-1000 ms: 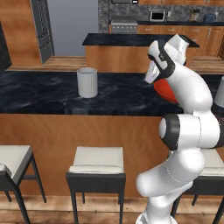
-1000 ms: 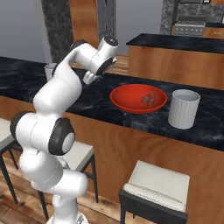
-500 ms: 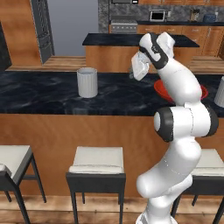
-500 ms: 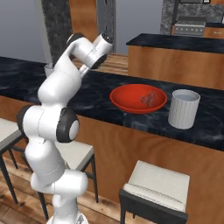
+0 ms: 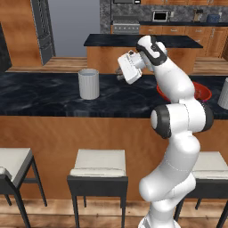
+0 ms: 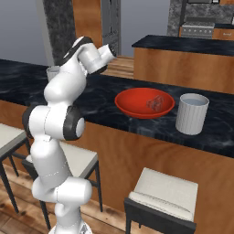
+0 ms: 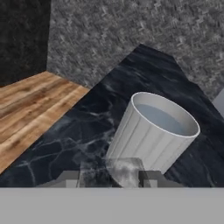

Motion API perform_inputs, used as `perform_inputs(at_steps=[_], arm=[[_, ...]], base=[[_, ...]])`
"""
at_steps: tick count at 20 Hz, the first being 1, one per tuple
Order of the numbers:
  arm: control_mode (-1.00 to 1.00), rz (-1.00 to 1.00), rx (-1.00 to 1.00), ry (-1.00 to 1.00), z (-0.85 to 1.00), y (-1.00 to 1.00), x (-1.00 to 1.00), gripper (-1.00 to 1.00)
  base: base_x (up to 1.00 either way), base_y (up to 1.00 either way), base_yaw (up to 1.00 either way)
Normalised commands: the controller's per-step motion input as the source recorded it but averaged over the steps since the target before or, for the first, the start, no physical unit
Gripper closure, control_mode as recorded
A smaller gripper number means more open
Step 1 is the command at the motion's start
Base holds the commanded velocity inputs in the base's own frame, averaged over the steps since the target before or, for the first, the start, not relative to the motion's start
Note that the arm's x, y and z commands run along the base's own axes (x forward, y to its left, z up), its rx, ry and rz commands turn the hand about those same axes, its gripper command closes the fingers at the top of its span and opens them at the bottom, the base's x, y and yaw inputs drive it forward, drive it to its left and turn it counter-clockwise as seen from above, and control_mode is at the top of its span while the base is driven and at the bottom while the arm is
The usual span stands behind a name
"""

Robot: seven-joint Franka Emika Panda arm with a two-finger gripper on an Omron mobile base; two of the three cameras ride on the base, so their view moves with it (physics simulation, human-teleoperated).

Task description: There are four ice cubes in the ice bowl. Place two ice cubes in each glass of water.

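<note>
Ice cube in grip: we see one translucent ice cube (image 7: 126, 172) held between the two dark fingertips (image 7: 151, 178) at the bottom of the hand view, the tips narrowed onto it.
Gripper: we find the gripper (image 5: 119, 73) raised above the dark marble counter (image 5: 40, 95), pointing toward the left glass; in the left base view the fingers are too small for us to read.
Left glass: we note a ribbed pale tumbler (image 7: 151, 133) upright on the counter, just beyond the held cube in the hand view, with water visible inside. The same left glass (image 5: 88, 83) stands well to the left of the bowl.
Ice bowl: we see the red ice bowl (image 6: 137, 107) on the counter, between the arm and the right glass, with remaining ice cubes (image 6: 156, 103) clustered right of its centre; we cannot count them.
Right glass: we record the second tumbler (image 6: 192, 114) upright just beside the bowl, apart from it.
Stools: we note cushioned stools (image 5: 99, 163) below the counter.
</note>
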Motion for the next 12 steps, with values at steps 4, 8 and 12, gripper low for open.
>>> perform_inputs(at_steps=[4,8,12], arm=[[-1.0,0.24,0.12,-0.01,0.32,0.43,0.0,1.0],[-1.0,0.13,0.01,0.0,0.64,0.03,0.0,1.0],[-1.0,0.08,0.0,0.0,0.32,0.15,0.02,1.0]], base=[[0.0,0.0,0.0],[0.0,0.0,0.0],[0.0,0.0,0.0]])
